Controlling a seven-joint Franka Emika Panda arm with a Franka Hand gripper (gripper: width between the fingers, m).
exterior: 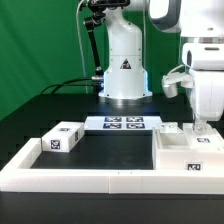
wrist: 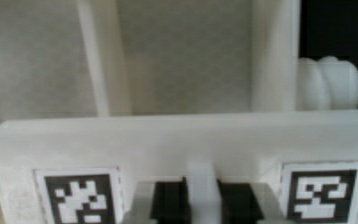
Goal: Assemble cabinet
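Note:
The cabinet's white box shell [exterior: 188, 152] lies open side up at the exterior view's right, inside the border wall. My gripper [exterior: 201, 130] stands straight down over the tagged white panel across its right part. In the wrist view my gripper [wrist: 199, 198] has its two dark fingers [wrist: 165, 201] close together on either side of a thin white raised handle of the tagged panel [wrist: 176, 140], between two tags. The jaws look shut on that handle. A smaller white tagged block [exterior: 61, 139] lies at the exterior view's left, apart from the gripper.
The marker board [exterior: 125, 123] lies in front of the arm's base. The low white L-shaped border wall [exterior: 100, 182] runs along the front and left. A white ribbed rounded part [wrist: 329, 86] sits beside the shell.

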